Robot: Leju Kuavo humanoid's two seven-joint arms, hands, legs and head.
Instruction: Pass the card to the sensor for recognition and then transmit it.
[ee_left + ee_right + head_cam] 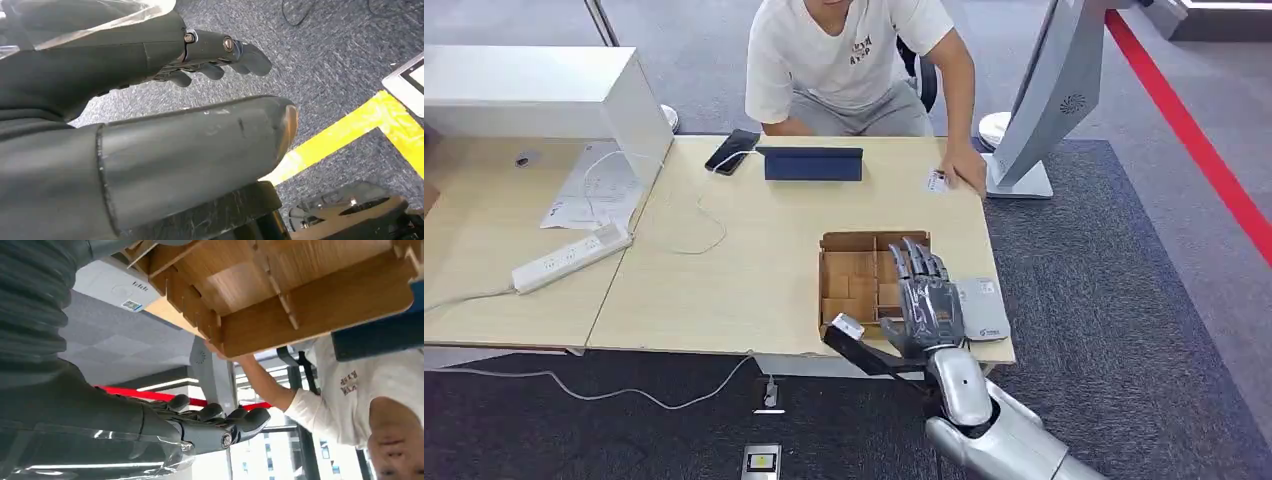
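Observation:
A small white card [937, 181] lies at the far right edge of the table, under the fingertips of a seated person's hand [965, 167]. The grey flat sensor [983, 309] sits near the table's front right corner; in the right wrist view the sensor [118, 288] lies beside the box. My right hand [924, 303] hovers open above the right side of a compartmented wooden box [852, 272], just left of the sensor, fingers stretched forward and holding nothing. The right wrist view shows my right hand [200, 426] spread beside the box [280, 300]. My left hand [100, 65] hangs over carpet, empty, fingers apart.
A tablet in a blue case [812, 163] and a phone [732, 151] lie at the far table edge. A power strip [572, 257] and cable lie left, by a white box [544, 95]. A white stand [1036, 110] rises right of the table. Yellow tape [345, 135] marks the floor.

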